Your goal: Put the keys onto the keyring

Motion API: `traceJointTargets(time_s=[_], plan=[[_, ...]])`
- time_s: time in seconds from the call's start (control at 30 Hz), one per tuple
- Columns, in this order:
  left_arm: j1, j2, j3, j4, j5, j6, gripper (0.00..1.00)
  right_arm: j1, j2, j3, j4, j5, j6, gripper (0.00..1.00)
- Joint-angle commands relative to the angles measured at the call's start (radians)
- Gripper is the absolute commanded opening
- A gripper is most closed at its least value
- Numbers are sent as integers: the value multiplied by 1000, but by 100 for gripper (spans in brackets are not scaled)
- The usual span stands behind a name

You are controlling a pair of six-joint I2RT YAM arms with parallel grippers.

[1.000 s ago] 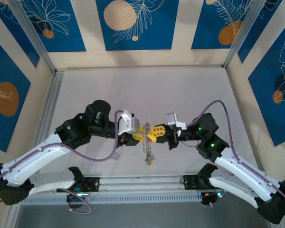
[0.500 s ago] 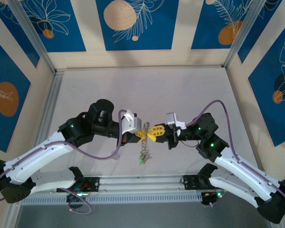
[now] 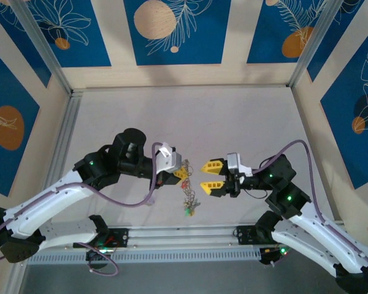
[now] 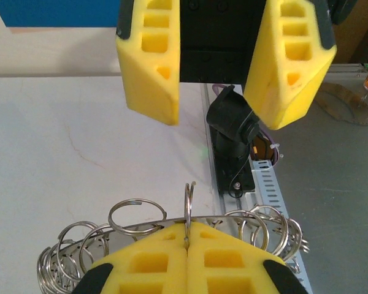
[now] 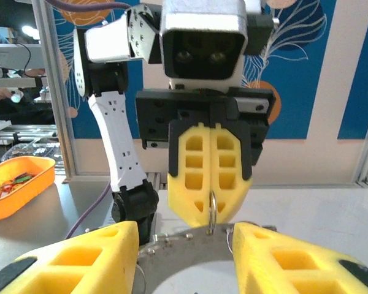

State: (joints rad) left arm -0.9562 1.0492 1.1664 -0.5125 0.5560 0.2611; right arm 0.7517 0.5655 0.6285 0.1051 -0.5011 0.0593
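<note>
My left gripper [image 3: 183,172] is shut on a small steel split ring [image 4: 188,205] that stands upright between its yellow fingertips [image 4: 172,242]. That split ring is threaded on the keyring [image 5: 193,251], a flat grey metal ring fringed with several more split rings [image 4: 134,214]. The keyring hangs below the left gripper, and a tiny green key dangles at its lower end, a red one near its top. My right gripper [image 3: 207,176] faces the left one from the right, open and holding nothing. In the right wrist view its fingers [image 5: 80,257] stand either side of the keyring without touching it.
An orange tray [image 5: 18,177] holding small coloured pieces sits off the table to the left in the right wrist view. The slotted metal rail [image 3: 184,252] and both arm bases run along the near edge. Pale tabletop [image 3: 190,122] stretches behind the grippers.
The right gripper opened and drew back to the right, away from the left gripper. The keyring now hangs from the left gripper alone and has swung slightly.
</note>
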Motion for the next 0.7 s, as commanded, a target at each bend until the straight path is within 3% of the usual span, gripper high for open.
traceJointTargets(time_s=[0.0,0.17,0.37,0.53,0.67], plan=[[2,-36,-9,64,16,15,0,0,5,12,-87,50,-25,44],[2,-45,-30,73,-38,22,0,-1,19,15,-92,59,-18,45],[2,-32,-55,90,-192,35,0,0,29,12,-243,202,46,52],[7,-18,-46,76,-334,19,0,0,1,-72,-268,276,147,55],[68,-9,-32,34,-384,-28,0,0,32,-128,-257,312,168,54]])
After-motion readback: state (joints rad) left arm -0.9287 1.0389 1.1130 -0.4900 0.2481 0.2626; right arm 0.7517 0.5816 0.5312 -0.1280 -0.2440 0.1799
